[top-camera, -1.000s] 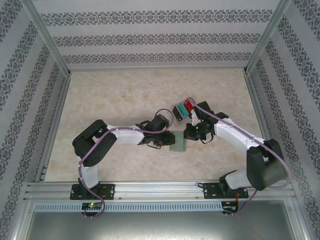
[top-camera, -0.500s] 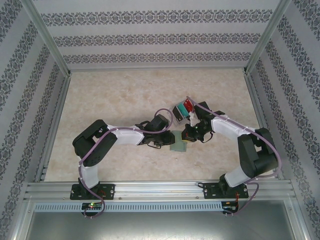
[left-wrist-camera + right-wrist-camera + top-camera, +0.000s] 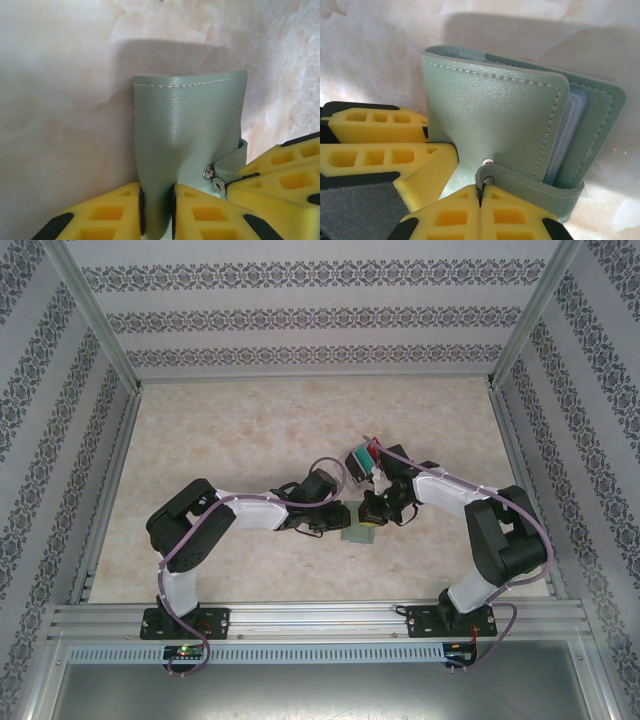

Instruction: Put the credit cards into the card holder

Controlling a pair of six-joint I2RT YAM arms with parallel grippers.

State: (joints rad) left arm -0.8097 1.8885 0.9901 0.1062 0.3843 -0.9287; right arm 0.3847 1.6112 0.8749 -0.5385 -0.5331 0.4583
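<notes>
The left claw (image 3: 157, 210) is clamped on the left edge of the card holder (image 3: 190, 135), its 2 yellow fingers pinching the green cover between them, a little tighter than 1 second ago. The right claw (image 3: 481, 192) is fully closed on the strap (image 3: 535, 187) by the snap. Over that second the right arm has folded its elbow inward and to the left, so the 2 claws now crowd together over the holder, which is lifted and bowed rather than lying flat. This looks like the closing step: the strap is being brought to the snap and pale pockets (image 3: 567, 135) show inside, but no card is in yet. The credit cards (image 3: 360, 461) wait in a clear box (image 3: 349, 454) just beyond the claws. All of this sits near the middle of a beige marbled table (image 3: 230, 440), enclosed by metal rails and striped patterned walls.
</notes>
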